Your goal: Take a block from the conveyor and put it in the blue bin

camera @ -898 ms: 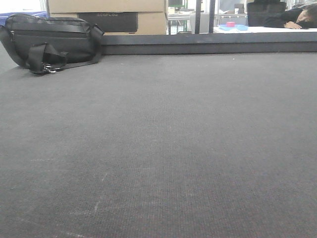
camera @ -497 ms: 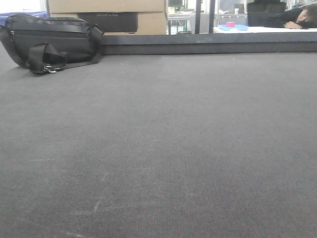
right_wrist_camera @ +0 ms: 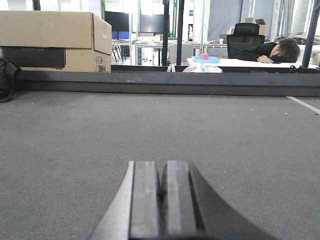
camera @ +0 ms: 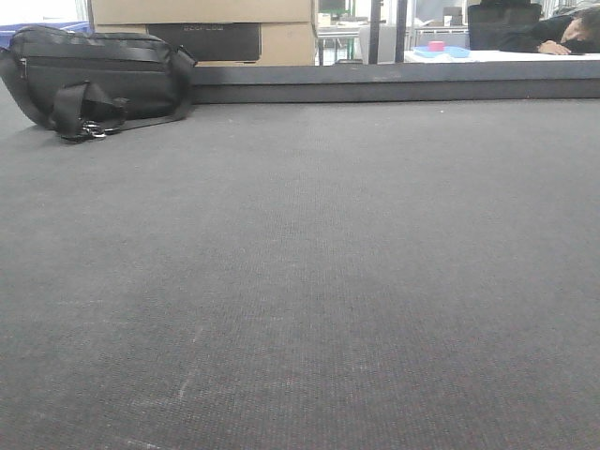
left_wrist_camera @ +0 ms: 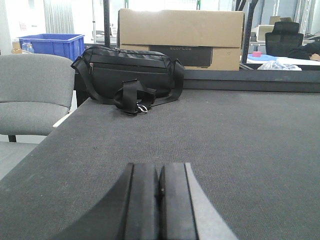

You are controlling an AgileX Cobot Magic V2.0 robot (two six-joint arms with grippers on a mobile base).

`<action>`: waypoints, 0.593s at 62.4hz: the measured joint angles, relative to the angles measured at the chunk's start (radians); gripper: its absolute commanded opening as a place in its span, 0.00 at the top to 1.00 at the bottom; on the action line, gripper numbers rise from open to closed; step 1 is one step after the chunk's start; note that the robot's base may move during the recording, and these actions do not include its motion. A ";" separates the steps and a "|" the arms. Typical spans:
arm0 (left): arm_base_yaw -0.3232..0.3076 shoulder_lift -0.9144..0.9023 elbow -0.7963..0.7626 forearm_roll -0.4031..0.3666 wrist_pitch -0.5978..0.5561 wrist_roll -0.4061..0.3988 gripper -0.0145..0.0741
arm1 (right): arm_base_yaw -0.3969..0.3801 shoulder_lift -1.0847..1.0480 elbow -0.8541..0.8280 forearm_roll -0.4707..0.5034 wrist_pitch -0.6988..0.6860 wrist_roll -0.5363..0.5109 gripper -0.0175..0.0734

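Hovering low over conveyor (camera: 309, 262): left tool (left_wrist_camera: 159, 192) and right tool (right_wrist_camera: 163, 192) both sitting clenched, empty. No block showing on belt, so weight, stiffness and hold point not judgeable.

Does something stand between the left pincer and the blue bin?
Yes: a grey chair stands in front of the blue bin, beyond the conveyor's left edge. The black bag lies right of that path.

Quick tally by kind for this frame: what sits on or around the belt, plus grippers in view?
Black bag: 1
Cardboard box stack: 1
Blue bin: 1
Grey chair: 1
Grippers: 2, left gripper and right gripper, both shut
Blocks on the conveyor: 0
Total: 6
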 measured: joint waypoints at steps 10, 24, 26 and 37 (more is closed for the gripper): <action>0.000 0.000 0.000 0.000 -0.070 0.000 0.96 | 0.000 0.000 0.001 0.000 -0.024 0.000 0.99; 0.000 -0.002 -0.037 0.000 -0.104 0.000 0.96 | 0.000 0.000 -0.005 0.035 -0.207 0.002 0.99; 0.000 -0.002 -0.075 0.000 -0.079 0.000 0.96 | 0.000 0.000 -0.020 0.061 -0.209 0.002 0.99; 0.000 0.029 -0.345 0.021 0.095 0.000 0.96 | 0.000 0.008 -0.176 0.186 -0.188 0.004 0.99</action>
